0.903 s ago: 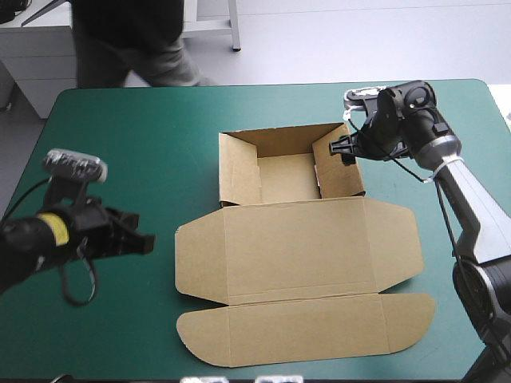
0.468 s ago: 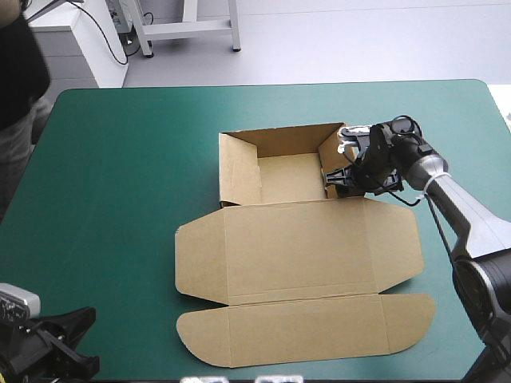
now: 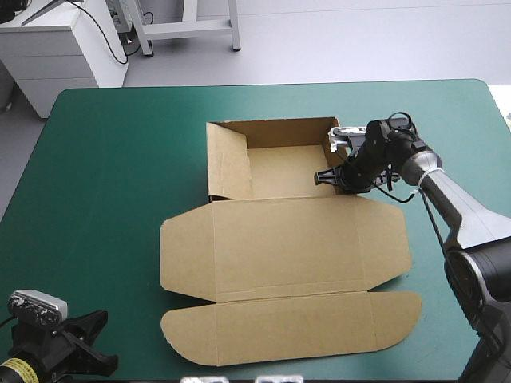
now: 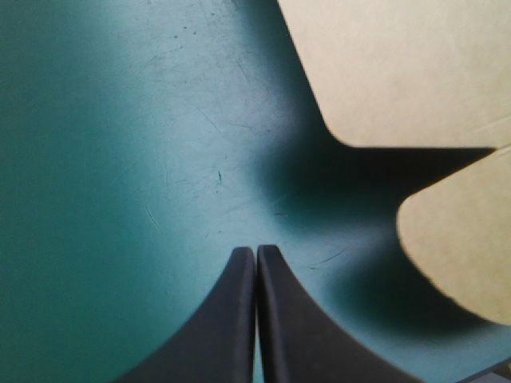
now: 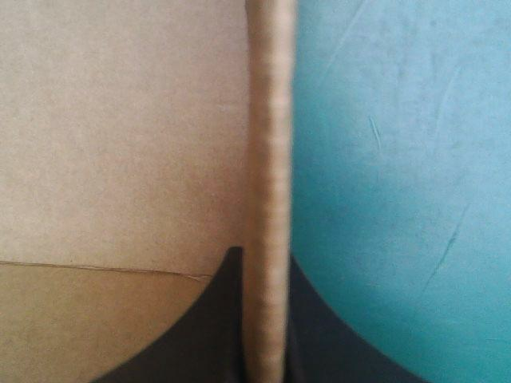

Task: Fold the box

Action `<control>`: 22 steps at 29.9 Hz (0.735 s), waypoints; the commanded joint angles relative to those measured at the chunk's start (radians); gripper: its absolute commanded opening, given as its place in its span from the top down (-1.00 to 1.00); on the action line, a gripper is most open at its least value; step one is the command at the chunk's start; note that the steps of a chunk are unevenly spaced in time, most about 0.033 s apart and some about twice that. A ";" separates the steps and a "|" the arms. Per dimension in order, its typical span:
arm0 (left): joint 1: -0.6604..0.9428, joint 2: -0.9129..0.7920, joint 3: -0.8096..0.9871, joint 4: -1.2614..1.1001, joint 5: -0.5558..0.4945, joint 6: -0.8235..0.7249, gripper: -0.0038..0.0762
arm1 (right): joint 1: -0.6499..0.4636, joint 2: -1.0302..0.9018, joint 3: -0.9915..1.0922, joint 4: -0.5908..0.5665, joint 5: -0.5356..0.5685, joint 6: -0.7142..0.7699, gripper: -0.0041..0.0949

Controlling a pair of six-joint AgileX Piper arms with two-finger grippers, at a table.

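Pinches the raised right wall (image 5: 270, 144) of the mid-table box (image 3: 295, 239) in the right gripper (image 3: 326, 177), seemingly to move it, with the left gripper (image 4: 255, 251) clenched empty, clear of the work.

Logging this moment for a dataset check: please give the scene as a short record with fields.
box: brown; tray walls raised, lid flat toward the near edge
right gripper: shut on the box, clamping the tray's right wall
left gripper: shut, empty, over bare cover beside the lid's edge, at the near left corner
table: teal-green cover
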 commanded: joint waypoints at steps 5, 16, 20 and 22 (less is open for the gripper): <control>-0.005 0.013 0.004 0.026 -0.158 -0.014 0.92 | -0.154 -0.057 -0.343 -0.146 0.189 -0.013 0.96; -0.005 0.013 0.006 0.098 -0.181 -0.014 0.92 | -0.467 -0.033 -0.448 -0.259 0.217 -0.012 0.96; -0.005 0.013 0.006 0.108 -0.181 -0.014 0.92 | -0.543 0.008 -0.448 -0.255 0.213 -0.027 0.95; -0.005 0.013 0.006 0.106 -0.181 -0.014 0.92 | -0.570 0.035 -0.446 -0.253 0.222 -0.031 0.95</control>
